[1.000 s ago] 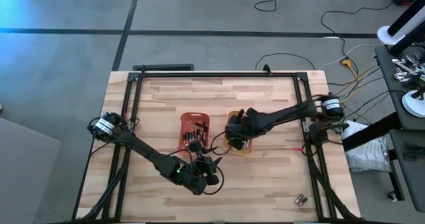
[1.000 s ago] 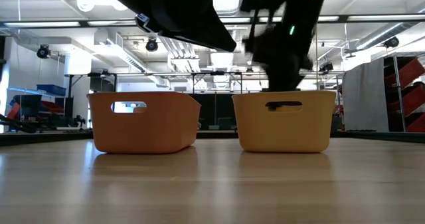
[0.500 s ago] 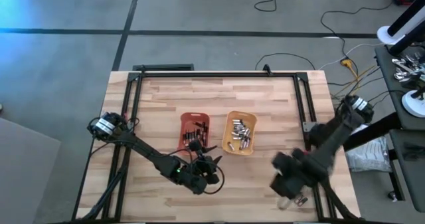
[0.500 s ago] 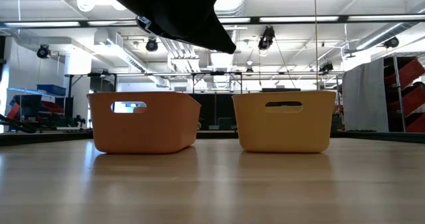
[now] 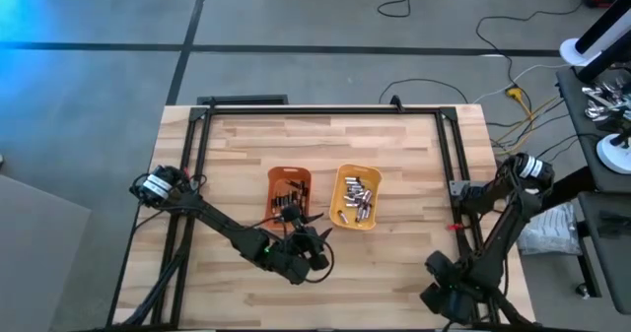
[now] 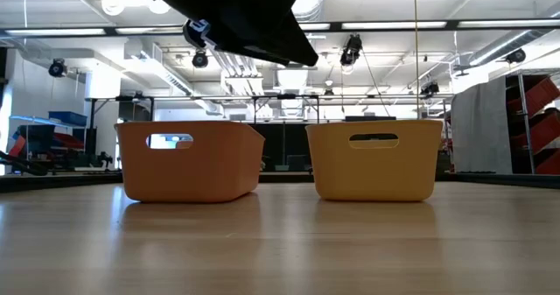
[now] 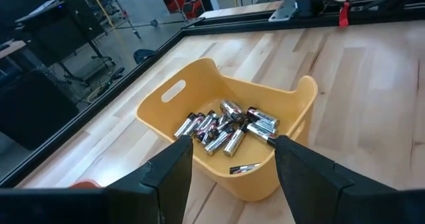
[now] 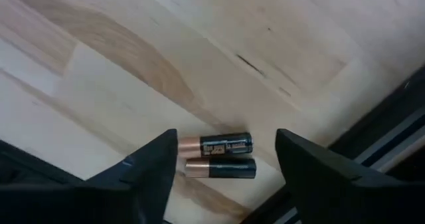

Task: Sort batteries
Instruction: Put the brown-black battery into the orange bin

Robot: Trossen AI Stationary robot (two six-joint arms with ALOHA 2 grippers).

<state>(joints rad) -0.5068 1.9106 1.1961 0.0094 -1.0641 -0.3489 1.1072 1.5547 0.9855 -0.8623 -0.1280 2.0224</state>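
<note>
From above, the right gripper sits at the table's near right corner, and its own body covers whatever lies under it, so we cannot see any cells there from this angle. Its wrist camera fills the gap: 2 dark batteries with coppery ends lie flat on the bare wood, side by side and touching, long axes parallel, coppery caps pointing the same way. The fingers stand wide apart on either side of the pair, released, holding nothing and clear of both cells.

The left gripper hangs just in front of the 2 trays, jaws spread and empty. Past its fingers we look into the yellow tray, where silvery batteries lie heaped at mixed angles, 1 alone near the tray wall. In the overhead view the orange tray holds dark cells; they seem to run mostly lengthwise, though they are too small to be sure. From table height the tray walls hide all contents, and only a dark arm crosses the top.
</note>
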